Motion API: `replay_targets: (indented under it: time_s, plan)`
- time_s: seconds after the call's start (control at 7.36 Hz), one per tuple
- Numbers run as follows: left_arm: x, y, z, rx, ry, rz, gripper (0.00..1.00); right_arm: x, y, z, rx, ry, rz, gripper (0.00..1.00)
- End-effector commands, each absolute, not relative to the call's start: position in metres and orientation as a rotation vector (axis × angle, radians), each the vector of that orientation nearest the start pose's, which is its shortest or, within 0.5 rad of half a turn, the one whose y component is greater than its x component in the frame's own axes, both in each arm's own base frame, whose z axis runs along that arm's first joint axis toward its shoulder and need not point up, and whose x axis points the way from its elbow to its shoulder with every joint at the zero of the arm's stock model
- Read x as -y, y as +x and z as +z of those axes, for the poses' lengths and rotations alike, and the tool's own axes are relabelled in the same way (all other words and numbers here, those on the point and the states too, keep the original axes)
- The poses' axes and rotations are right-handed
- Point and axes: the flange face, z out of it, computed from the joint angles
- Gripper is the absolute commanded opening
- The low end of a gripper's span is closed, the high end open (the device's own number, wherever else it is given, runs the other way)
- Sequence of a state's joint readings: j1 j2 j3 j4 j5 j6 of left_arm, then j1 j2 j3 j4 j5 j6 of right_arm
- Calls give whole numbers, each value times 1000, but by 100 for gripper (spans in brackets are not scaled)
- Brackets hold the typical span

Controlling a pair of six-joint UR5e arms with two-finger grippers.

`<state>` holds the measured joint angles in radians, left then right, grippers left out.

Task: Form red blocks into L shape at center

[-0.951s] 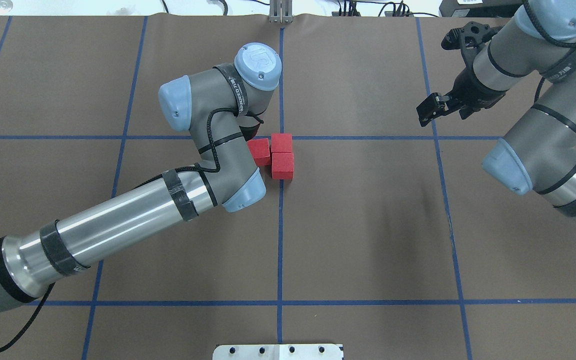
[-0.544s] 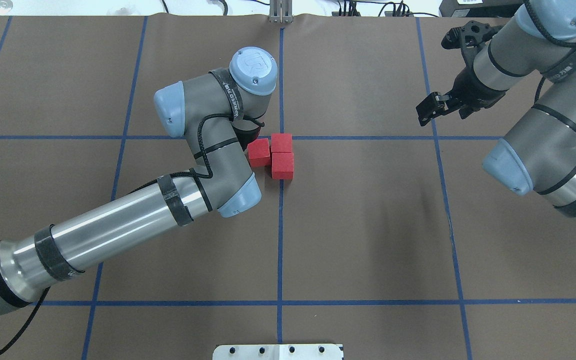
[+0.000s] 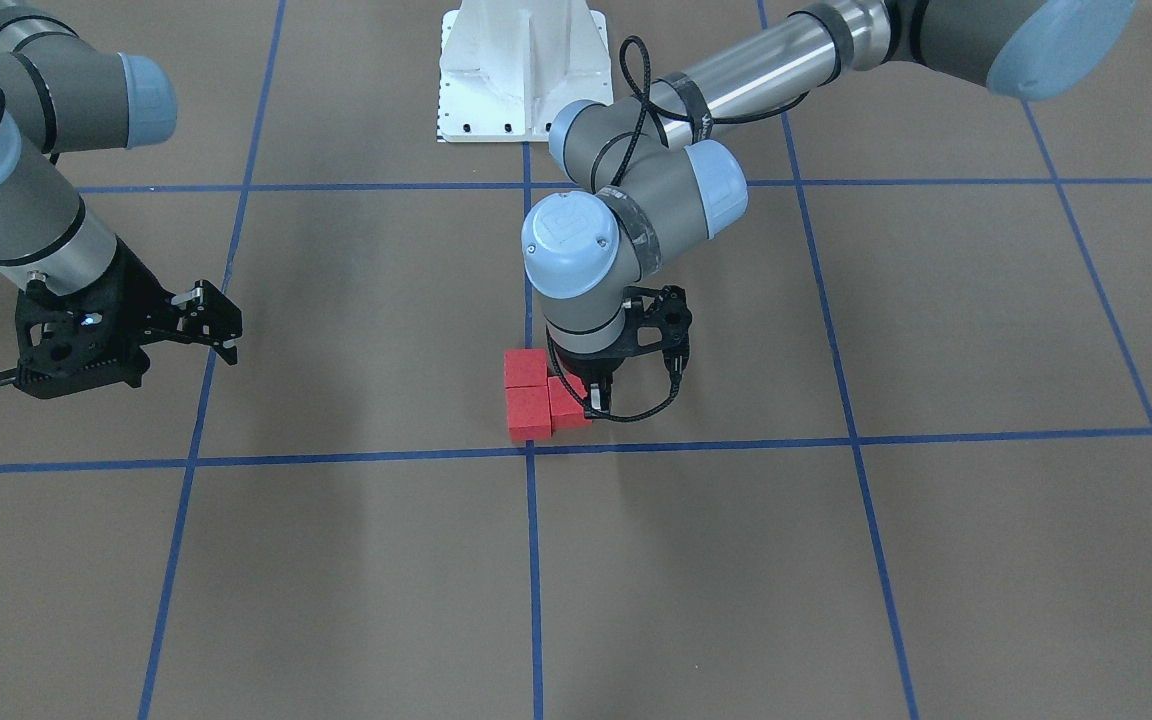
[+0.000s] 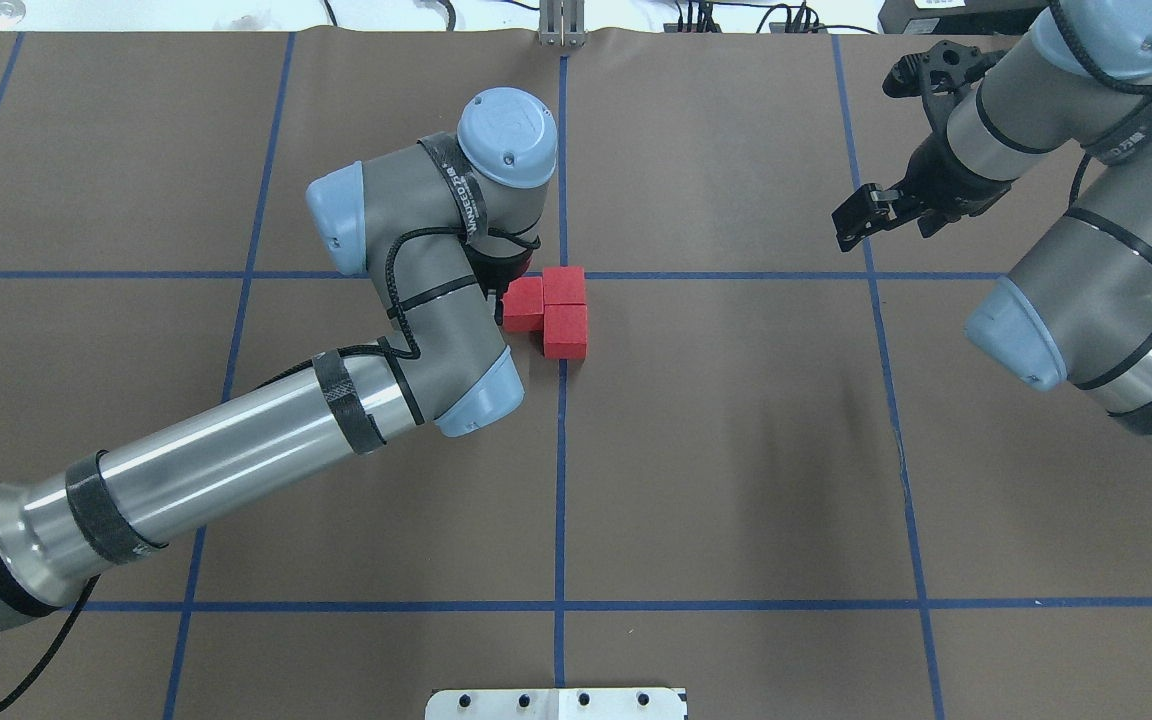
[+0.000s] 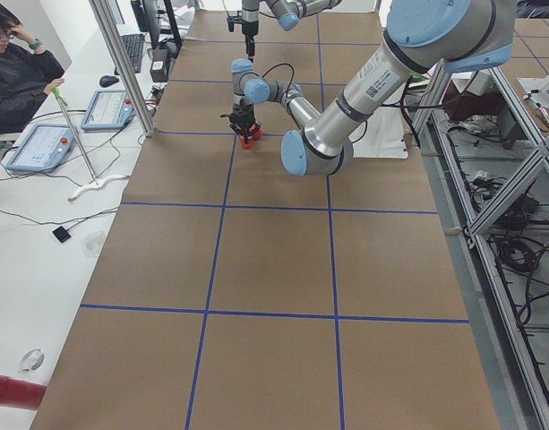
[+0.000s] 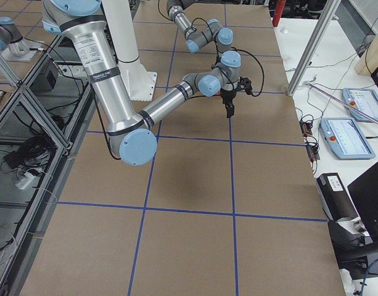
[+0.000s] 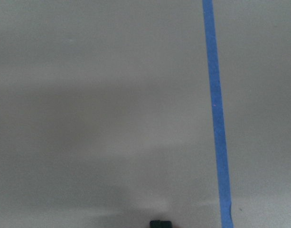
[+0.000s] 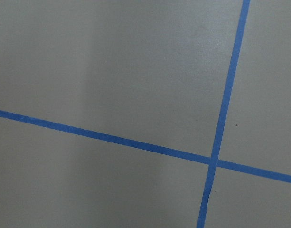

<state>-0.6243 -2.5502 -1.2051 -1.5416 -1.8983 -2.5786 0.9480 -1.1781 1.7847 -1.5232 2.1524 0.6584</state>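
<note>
Three red blocks lie together at the center crossing (image 3: 529, 448) of the blue tape lines. In the overhead view one block (image 4: 563, 285) lies on the crossing, a second (image 4: 565, 331) lies nearer the robot, and a third (image 4: 523, 304) sits against their left side, so they form an L. The front view shows the same blocks (image 3: 526, 391). My left gripper (image 3: 593, 397) is down at the table beside the third block, touching it; its fingers look shut and hold nothing. My right gripper (image 4: 851, 224) hovers far right, open and empty, also seen in the front view (image 3: 221, 322).
The white robot base plate (image 4: 556, 703) lies at the near table edge. My left forearm (image 4: 236, 450) stretches low across the left squares. The brown gridded surface (image 4: 736, 450) around the blocks is bare. An operator (image 5: 19, 63) sits past the far side.
My left wrist shifted slightly and the block beside it slid a little right, closing the gap to the other two. The right arm has barely moved.
</note>
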Motion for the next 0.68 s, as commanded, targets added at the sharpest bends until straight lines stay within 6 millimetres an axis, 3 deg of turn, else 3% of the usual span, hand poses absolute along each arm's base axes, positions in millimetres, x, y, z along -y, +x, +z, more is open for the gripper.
replay_targets:
  time_s: [0.0, 0.27, 0.54]
  plan:
    - [556, 598, 199, -585, -468, -1464, 0, 544, -294, 335, 831, 177, -157, 99]
    - [560, 593, 198, -588, -467, -1471, 0, 544, -294, 334, 833, 179, -158, 99]
    - [573, 575, 211, -501, -438, -1507, 0, 544, -294, 335, 833, 175, -158, 99]
